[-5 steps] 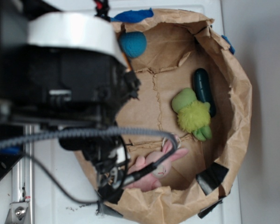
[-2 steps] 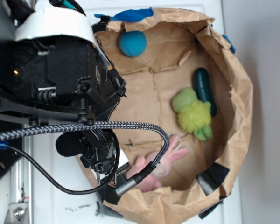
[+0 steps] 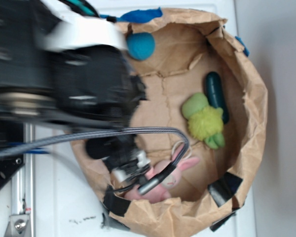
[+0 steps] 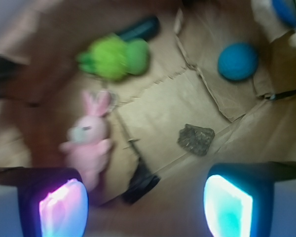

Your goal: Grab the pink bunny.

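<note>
Just beyond the pincer's (image 4: 145, 205) left finger lies the pink bunny (image 4: 89, 140).

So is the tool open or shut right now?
Open. In the wrist view the tool has its two fingers wide apart, nothing between them; the pink bunny lies ahead, ungrasped.

green plush (image 4: 113, 58), blue ball (image 4: 238, 61), paper bag (image 3: 249, 106)

Inside the paper bag (image 4: 153, 106), bare brown floor lies open between the pink bunny (image 4: 89, 143) near one wall and the blue ball (image 4: 238, 61) toward the opposite corner. The green plush (image 4: 113, 58) and a dark capsule (image 4: 138, 29) crowd the far wall; a small grey lump (image 4: 196, 139) sits mid-floor. The pincer (image 4: 145, 207) hangs wide apart above the near edge.
</note>
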Motion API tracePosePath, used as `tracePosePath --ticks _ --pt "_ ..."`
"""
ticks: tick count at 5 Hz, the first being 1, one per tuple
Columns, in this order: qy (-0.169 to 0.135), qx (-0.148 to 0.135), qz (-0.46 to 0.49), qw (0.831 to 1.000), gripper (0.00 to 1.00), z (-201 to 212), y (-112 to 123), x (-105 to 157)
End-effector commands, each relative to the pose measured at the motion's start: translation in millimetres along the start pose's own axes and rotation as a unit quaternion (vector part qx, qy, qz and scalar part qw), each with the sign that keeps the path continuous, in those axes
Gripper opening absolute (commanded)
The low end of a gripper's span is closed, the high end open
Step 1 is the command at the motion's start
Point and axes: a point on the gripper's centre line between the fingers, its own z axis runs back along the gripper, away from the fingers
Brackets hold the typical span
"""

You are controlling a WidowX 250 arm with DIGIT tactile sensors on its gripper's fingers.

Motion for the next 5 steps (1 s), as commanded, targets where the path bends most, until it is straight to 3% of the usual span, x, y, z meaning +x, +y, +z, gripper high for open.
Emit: tracePosePath --ticks 1,4,5 --pt "-0.038 0.025 0.030 0.999 1.00 -17 8 4" --pt "-0.011 0.075 0.042 0.996 1.00 -70 -21 29" --pt "-0.019 0.050 -0.002 0.999 1.00 -62 -43 17"
